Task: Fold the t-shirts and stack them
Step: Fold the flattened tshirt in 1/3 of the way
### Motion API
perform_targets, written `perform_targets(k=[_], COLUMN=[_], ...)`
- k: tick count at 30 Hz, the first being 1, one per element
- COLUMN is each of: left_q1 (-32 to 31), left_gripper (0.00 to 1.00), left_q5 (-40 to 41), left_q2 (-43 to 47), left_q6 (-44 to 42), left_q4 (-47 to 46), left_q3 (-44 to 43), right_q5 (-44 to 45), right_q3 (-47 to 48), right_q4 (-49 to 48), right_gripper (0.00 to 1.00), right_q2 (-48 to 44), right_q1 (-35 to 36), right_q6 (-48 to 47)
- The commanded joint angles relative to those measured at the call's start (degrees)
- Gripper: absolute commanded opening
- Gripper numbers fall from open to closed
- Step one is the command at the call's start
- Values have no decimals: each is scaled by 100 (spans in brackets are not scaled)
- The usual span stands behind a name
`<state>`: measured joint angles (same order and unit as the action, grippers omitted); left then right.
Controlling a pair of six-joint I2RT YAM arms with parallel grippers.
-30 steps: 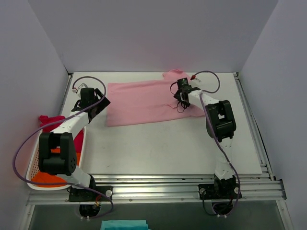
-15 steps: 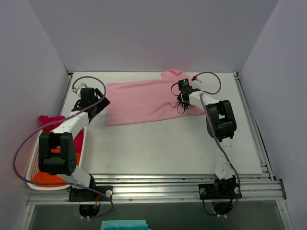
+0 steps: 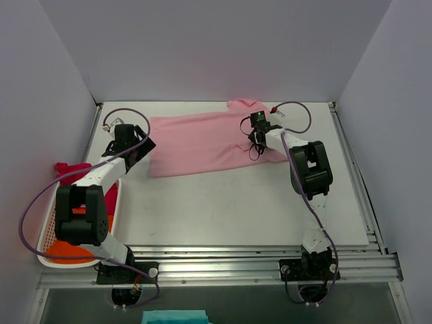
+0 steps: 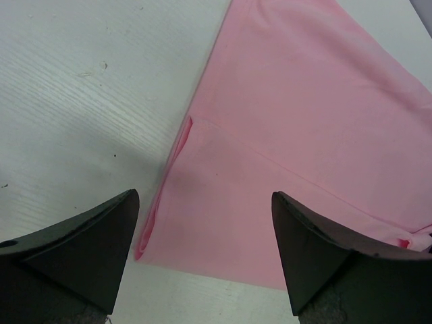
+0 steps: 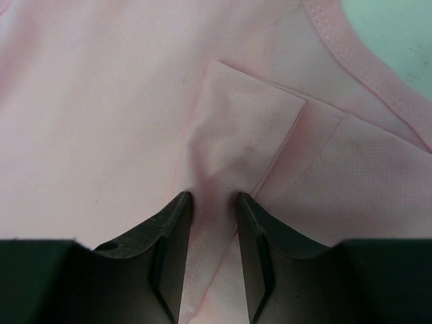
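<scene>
The light pink t-shirt (image 3: 199,142) lies spread flat at the back of the table. My left gripper (image 3: 144,145) is open and hovers at the shirt's left edge; in the left wrist view (image 4: 202,196) the folded hem corner (image 4: 152,229) lies between the fingers. My right gripper (image 3: 255,131) is partly open around a raised fold of the pink shirt (image 5: 223,135) near the collar (image 5: 364,61), with cloth between the fingers (image 5: 177,223), not yet pinched. The magenta-red t-shirt (image 3: 74,170) and the orange t-shirt (image 3: 64,251) lie bunched in a basket at the left.
A white basket (image 3: 42,236) stands at the table's left edge. Grey walls enclose the table on three sides. A metal rail (image 3: 223,263) runs along the front edge. A teal cloth (image 3: 175,317) shows below the front edge.
My right gripper has hardly moved but has closed partway around the pink cloth. The left arm has not moved.
</scene>
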<state>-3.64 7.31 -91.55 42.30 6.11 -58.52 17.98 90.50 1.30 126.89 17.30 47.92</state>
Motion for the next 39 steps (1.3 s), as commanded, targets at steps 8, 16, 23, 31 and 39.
perform_targets(k=[8,16,23,31,39], left_q1=[-49,-102,-111,-119,-128], left_gripper=[88,88,88,88,88], left_q5=[104,148,174,201,209], left_q2=[-47,-65,-47,-30,5], left_q6=[-91,-100,-108,-108,-108], left_q4=[-268,-233,-242,-250,-259], left_q3=[-89,-133,-124,-98,-89], right_q5=[523,707,821,927,882], right_q3=[-454,-805,-1078,-1771,-2511], right_q4=[556,266,90,-560,-1370], right_gripper=[28,31,36,43,71], right_q2=[-59,-375,-595,-1096,-1790], right_q1=[-25,-25,-25,-25,203], right_q6=[147,209,235,358,139])
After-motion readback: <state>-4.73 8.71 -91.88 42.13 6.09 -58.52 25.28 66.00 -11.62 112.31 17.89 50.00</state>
